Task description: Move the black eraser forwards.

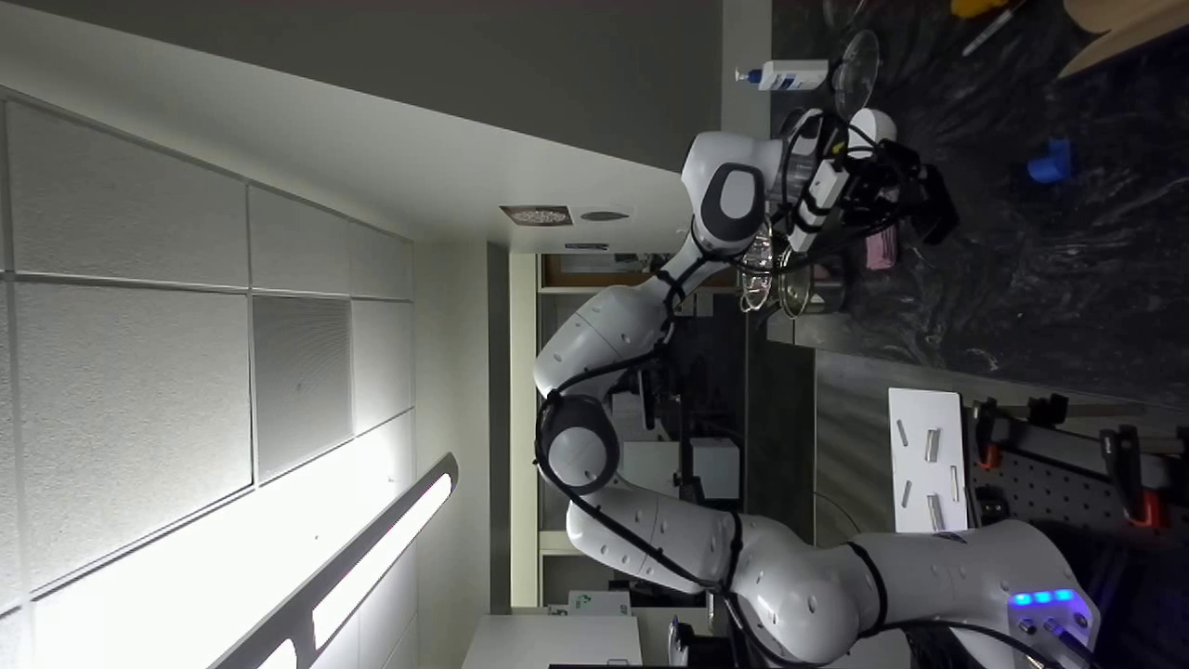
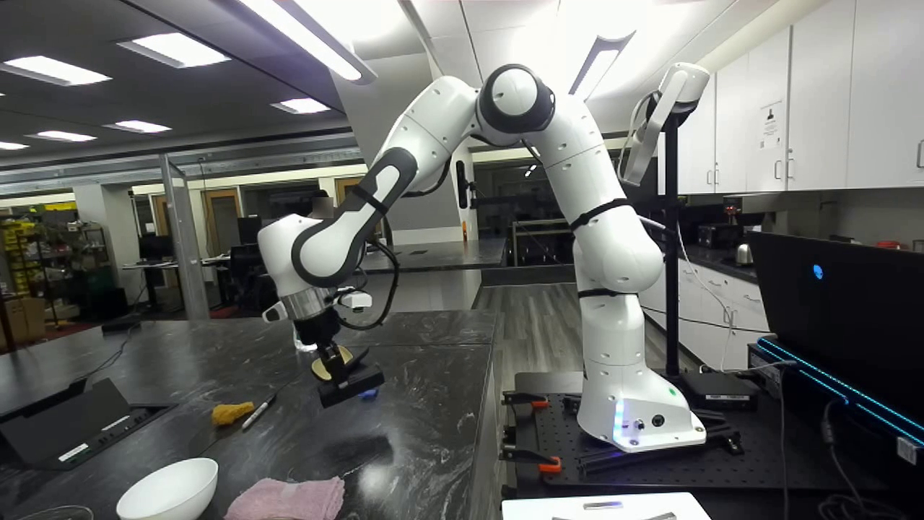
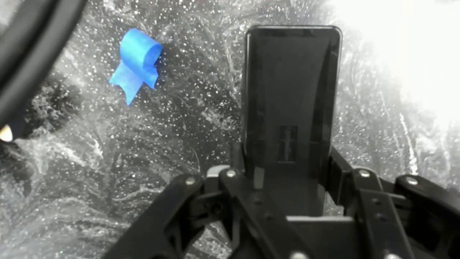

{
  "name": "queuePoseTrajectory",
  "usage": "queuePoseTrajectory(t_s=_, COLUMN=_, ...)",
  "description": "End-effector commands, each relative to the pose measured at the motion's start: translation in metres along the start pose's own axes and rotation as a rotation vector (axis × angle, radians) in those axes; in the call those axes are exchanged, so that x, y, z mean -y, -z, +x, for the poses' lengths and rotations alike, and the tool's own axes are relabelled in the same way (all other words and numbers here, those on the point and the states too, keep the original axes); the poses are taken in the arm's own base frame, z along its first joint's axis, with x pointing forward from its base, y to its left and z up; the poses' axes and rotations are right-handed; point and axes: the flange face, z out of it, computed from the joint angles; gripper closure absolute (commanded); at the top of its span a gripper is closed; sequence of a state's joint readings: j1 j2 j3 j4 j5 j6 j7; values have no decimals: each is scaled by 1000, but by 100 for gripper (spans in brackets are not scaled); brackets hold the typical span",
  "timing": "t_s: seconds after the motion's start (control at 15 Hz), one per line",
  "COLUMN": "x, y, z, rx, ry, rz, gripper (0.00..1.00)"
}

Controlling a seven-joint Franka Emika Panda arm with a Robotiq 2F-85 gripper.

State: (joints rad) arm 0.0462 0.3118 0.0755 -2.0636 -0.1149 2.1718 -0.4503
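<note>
The black eraser (image 3: pixel 293 93) is a dark oblong block, pointing away from my gripper (image 3: pixel 287 165) in the wrist view. My fingers (image 3: pixel 339 176) press against its two long sides, so the gripper is shut on it. In an exterior view the eraser (image 2: pixel 351 386) hangs tilted below the gripper, apart from the dark tabletop, with a shadow beneath. Another exterior angle shows the eraser (image 1: pixel 936 206) at the end of the arm, with the jaws hard to make out against it.
A curled blue piece of tape (image 3: pixel 134 59) lies beside the eraser's position. Also on the table (image 2: pixel 426 404) are a pink cloth (image 2: pixel 289 500), a white bowl (image 2: pixel 170 492), a yellow lump (image 2: pixel 231 414), a marker (image 2: pixel 256 413) and a white bottle (image 1: pixel 794 74).
</note>
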Motion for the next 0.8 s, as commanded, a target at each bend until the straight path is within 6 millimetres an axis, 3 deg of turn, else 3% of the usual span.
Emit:
queuePoseTrajectory(t_s=0.0, x=30, y=18, z=-33, rx=2, ry=141, rz=-14, gripper=71)
queuePoseTrajectory(t_s=0.73, x=129, y=44, z=-87, rx=-55, ry=562, rz=-5, gripper=71)
